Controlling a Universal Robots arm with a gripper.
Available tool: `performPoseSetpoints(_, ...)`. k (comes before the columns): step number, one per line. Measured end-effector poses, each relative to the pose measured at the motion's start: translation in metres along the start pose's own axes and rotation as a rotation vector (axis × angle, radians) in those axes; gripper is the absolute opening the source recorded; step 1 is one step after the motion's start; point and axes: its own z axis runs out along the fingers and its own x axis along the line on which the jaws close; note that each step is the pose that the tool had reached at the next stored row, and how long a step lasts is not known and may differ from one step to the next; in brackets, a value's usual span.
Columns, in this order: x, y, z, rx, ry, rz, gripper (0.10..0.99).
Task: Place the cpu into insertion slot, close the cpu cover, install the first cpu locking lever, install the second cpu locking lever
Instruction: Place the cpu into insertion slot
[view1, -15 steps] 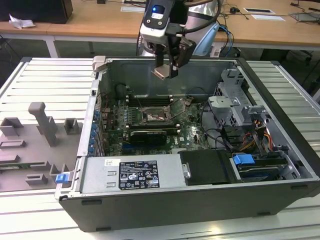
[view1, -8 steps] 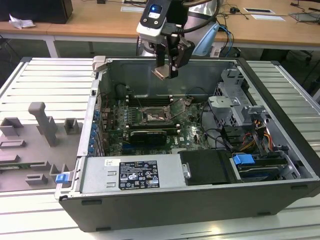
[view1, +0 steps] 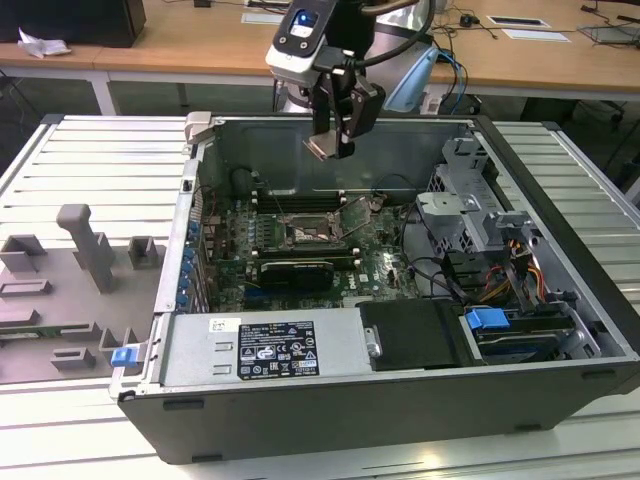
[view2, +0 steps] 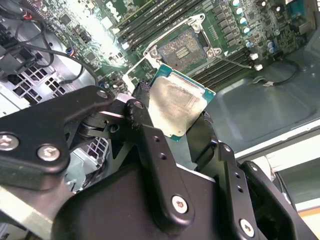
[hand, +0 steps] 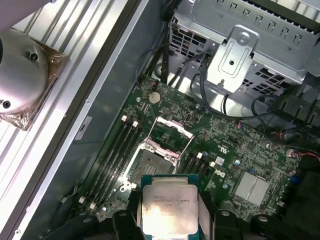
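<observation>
Pincer grips the cpu by two opposite edges, its fingers closed against it. It hangs high over the open computer case, well clear of the green motherboard. The case sits on a grey slatted metal worktop, with grey fixture blocks on the exterior view's left and wooden desks behind. In both wrist views the cpu shows a pale silver-grey, slightly smudged top with a green rim. Down on the motherboard the insertion slot is unfilled, its cpu cover swung up open.
</observation>
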Motion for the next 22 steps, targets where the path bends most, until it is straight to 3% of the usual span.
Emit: performPoseSetpoints(22,-0.0001,-0.0004,0.0038,-0.001,-0.0039,0.044,0.537)
